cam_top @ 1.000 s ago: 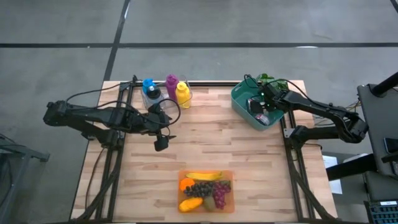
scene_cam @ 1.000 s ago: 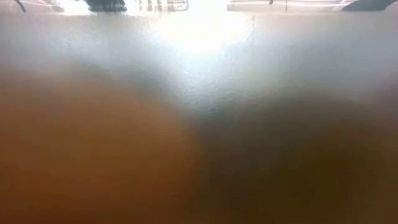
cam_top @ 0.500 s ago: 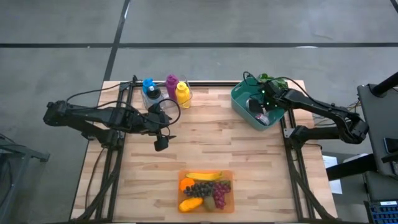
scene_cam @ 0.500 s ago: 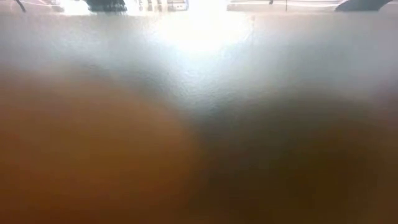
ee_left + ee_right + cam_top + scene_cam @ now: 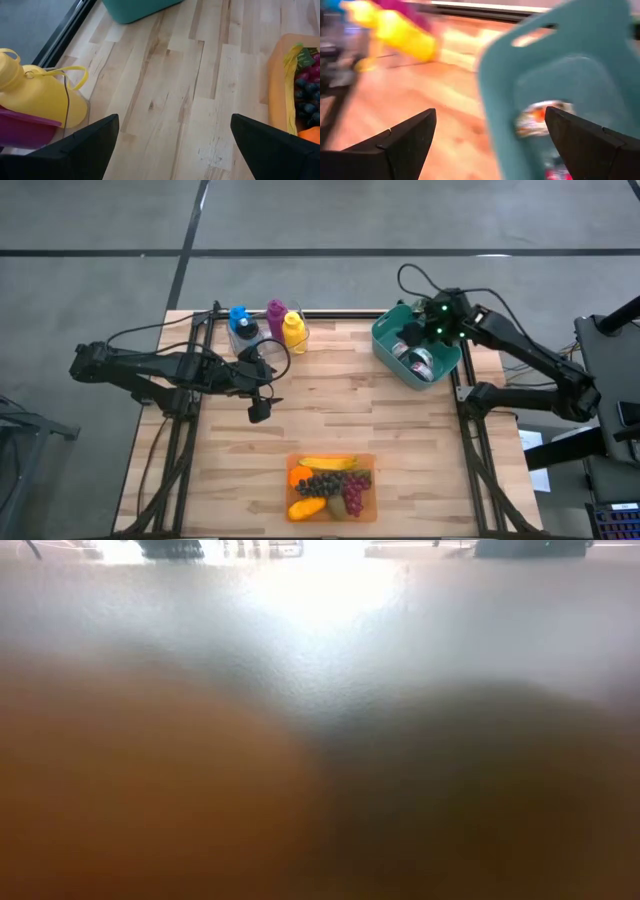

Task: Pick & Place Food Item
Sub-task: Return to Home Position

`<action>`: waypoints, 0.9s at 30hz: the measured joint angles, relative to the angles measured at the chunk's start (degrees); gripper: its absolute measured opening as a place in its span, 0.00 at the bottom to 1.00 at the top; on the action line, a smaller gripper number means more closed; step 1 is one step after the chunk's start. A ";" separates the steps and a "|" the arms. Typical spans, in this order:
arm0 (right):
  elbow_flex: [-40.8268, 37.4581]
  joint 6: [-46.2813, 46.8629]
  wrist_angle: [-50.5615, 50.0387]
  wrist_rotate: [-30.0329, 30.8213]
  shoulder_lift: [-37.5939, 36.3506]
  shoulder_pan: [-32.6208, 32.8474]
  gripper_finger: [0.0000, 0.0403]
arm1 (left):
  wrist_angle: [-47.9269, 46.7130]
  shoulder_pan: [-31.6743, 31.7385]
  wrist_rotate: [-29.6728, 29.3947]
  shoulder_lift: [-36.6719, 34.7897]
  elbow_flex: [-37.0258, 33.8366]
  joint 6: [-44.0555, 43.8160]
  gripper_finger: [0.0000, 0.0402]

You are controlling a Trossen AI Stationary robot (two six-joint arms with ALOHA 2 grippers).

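Note:
A teal bin stands at the table's far right with a few tins lying on its floor, also seen in the right wrist view. My right gripper hangs open above the bin, slanting down, touching nothing. An orange tray of banana, grapes, orange and other fruit lies near the front edge. My left gripper hovers open over bare wood left of the table's centre; it is the left gripper in its wrist view.
Blue, purple and yellow bottles stand at the far edge, left of centre; the yellow bottle shows close to my left gripper. Bare wood lies between the bin and the tray. The low view is a blur.
My right gripper has risen out of the teal bin and tipped from pointing steeply down to a shallower slant. It stays open with nothing in it. The tins remain in the bin.

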 joint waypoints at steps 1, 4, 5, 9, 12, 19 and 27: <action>0.74 -0.05 0.04 -1.97 -0.55 0.00 0.92 | 0.00 -0.01 0.01 0.00 0.00 0.02 0.96; 2.62 -1.36 0.15 -5.37 -1.69 0.41 0.92 | 0.00 0.01 -0.01 0.00 0.00 0.09 0.96; 3.14 -1.98 0.12 -5.41 -1.96 0.82 0.92 | 0.00 -0.01 0.00 0.00 0.00 0.09 0.96; 4.42 -3.39 1.00 -5.44 -3.06 3.09 0.92 | 0.01 -0.01 -0.26 0.01 0.00 0.09 0.96; 4.20 -4.28 6.01 -5.70 -4.10 6.29 0.92 | 0.28 -0.01 -0.30 -0.04 0.06 0.00 0.96; 3.32 -6.71 20.52 -6.02 -5.03 17.28 0.92 | 2.63 -0.01 -0.43 -0.78 0.59 -0.07 0.96; 3.21 -17.12 28.70 -2.99 -5.02 30.09 0.92 | 11.34 -1.17 -0.43 -6.94 0.48 3.25 0.96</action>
